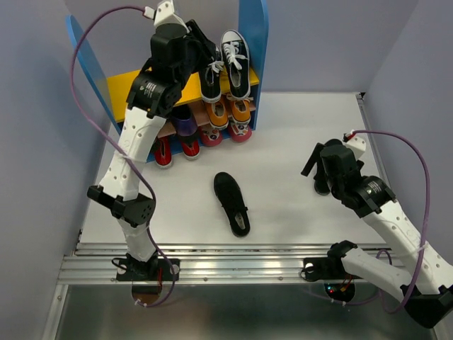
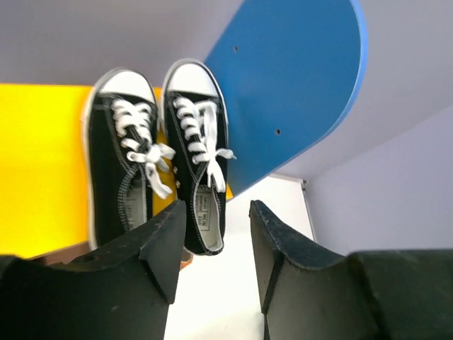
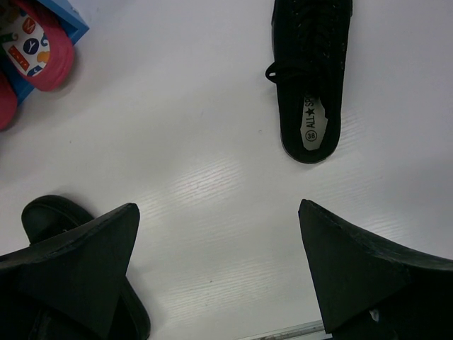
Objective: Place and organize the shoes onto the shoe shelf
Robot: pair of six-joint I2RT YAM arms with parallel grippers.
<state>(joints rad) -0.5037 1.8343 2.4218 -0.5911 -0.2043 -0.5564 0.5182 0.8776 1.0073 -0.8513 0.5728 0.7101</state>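
Observation:
The shoe shelf (image 1: pixel 127 81) stands at the back, with its yellow top board (image 2: pixel 42 156) and blue side panel (image 2: pixel 297 85). Two black canvas sneakers (image 1: pixel 225 71) sit side by side on the top board, also seen in the left wrist view (image 2: pixel 163 156). Orange sneakers (image 1: pixel 230 112) are on the lower board. My left gripper (image 1: pixel 202 44) hovers open and empty just above the canvas pair (image 2: pixel 216 227). One all-black shoe (image 1: pixel 232 203) lies on the table (image 3: pixel 311 71). A second black shoe (image 3: pixel 42 212) lies beside my open, empty right gripper (image 1: pixel 317 168), seen also in its wrist view (image 3: pixel 219 234).
Red and pink shoes (image 1: pixel 202 142) line the bottom board of the shelf, one showing in the right wrist view (image 3: pixel 35 49). A purple shoe (image 1: pixel 185 125) sits on the lower board. The table's metal front rail (image 1: pixel 233 265) runs along the near edge.

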